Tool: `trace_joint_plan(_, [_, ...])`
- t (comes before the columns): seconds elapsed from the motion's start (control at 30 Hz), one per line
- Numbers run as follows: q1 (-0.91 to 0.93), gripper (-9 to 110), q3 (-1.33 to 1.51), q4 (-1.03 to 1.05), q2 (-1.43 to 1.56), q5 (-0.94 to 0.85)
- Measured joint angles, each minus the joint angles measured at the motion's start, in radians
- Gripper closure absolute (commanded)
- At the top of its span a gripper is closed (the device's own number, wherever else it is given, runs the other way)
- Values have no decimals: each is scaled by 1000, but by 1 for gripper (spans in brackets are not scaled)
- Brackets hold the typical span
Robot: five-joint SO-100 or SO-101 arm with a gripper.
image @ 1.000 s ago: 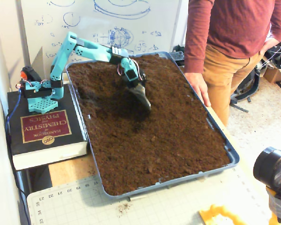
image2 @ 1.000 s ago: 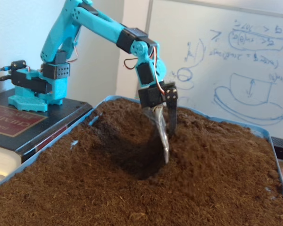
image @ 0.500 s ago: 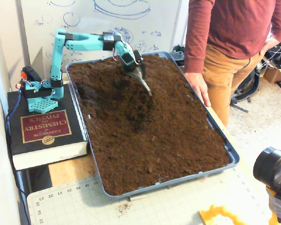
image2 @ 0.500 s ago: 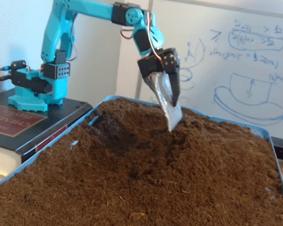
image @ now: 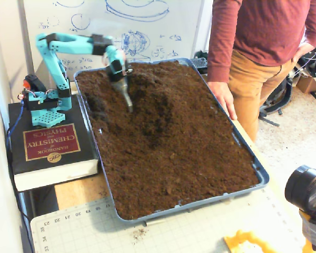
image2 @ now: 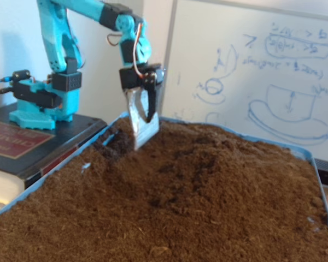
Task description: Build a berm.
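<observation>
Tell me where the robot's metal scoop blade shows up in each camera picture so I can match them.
A fixed view, high angle: metal scoop blade upper left of centre, over the tray's back-left soil.
A fixed view, low angle: the blade left of centre, tip just above the soil.
Shared landmark: the chemistry handbook under the arm's base.

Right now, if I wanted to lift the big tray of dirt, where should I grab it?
Probably by the blue rim of the tray, on both long sides, hands coming in from outside. It is wide, shallow and heaped with loose dirt, so one-sided lifting would tip it.
</observation>
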Motion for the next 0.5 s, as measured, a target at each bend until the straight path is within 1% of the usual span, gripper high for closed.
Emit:
trace_joint_plan(0.1, [-9, 101, 129, -77, 11, 6])
trace_joint_plan(0.23, [-18, 101, 250, -115, 12, 6])
trace_joint_plan(0.5, [-21, 101, 350, -132, 38, 6])
